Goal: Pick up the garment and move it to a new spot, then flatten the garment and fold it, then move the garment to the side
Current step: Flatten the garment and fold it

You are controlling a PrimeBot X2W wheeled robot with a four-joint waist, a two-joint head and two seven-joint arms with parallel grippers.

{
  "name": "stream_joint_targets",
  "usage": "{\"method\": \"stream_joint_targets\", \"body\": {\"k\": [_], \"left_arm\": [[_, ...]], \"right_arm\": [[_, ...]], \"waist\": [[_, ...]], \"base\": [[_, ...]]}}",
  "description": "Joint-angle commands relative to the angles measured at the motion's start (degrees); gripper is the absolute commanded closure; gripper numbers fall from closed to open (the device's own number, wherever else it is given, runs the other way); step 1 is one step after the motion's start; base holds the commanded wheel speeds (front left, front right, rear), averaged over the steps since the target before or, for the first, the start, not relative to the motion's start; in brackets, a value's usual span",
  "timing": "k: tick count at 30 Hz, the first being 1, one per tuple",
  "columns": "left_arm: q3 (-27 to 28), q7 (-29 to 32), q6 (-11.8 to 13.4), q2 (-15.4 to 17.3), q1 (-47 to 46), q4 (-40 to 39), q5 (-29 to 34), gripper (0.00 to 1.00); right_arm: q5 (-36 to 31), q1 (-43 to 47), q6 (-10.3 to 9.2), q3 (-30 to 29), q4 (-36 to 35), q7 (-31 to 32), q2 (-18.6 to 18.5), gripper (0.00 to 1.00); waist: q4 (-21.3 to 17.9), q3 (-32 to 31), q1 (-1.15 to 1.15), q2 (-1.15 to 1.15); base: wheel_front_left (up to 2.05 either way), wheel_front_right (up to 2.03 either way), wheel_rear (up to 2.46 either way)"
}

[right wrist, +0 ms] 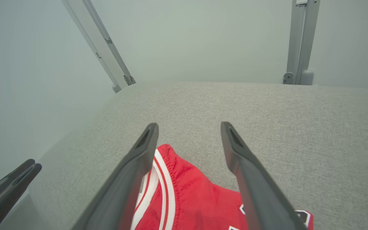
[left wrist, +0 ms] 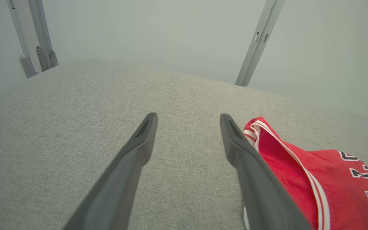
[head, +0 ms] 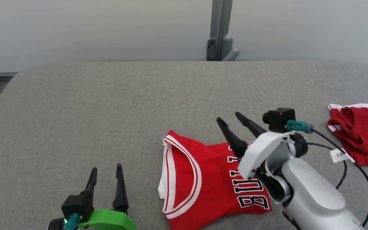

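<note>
Your R gripper (head: 228,117) spread wide above red jersey (head: 200,182), jersey on grey tbl (head: 107,105), your L gripper (head: 106,167) spread wide alongside

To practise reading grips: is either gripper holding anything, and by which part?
Nothing is held. The right gripper is open over the jersey; the left gripper is open beside it.

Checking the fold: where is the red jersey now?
In the head view the red jersey lies on the grey table, at its near edge, right of the left pincer, beneath the right pincer.
</note>
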Motion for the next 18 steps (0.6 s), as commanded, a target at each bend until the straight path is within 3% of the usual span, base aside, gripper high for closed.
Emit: {"method": "stream_joint_targets", "body": {"k": [1, 18], "left_arm": [[0.0, -0.2, 0.1, 0.1, 0.6, -0.2, 0.5, 0.0], [-0.8, -0.2, -0.7, 0.1, 0.6, -1.6, 1.7, 0.0]], "right_arm": [[-1.2, 1.9, -0.01, -1.3, -0.5, -1.0, -0.2, 0.0], [-20.9, 17.3, -0.01, -20.4, -6.0, -11.5, 2.4, 0.0]], "waist": [[-0.8, 0.0, 0.0, 0.0], [-3.5, 0.1, 0.0, 0.0]], "base": [[0.0, 0.0, 0.0], [0.0, 0.0, 0.0]]}}
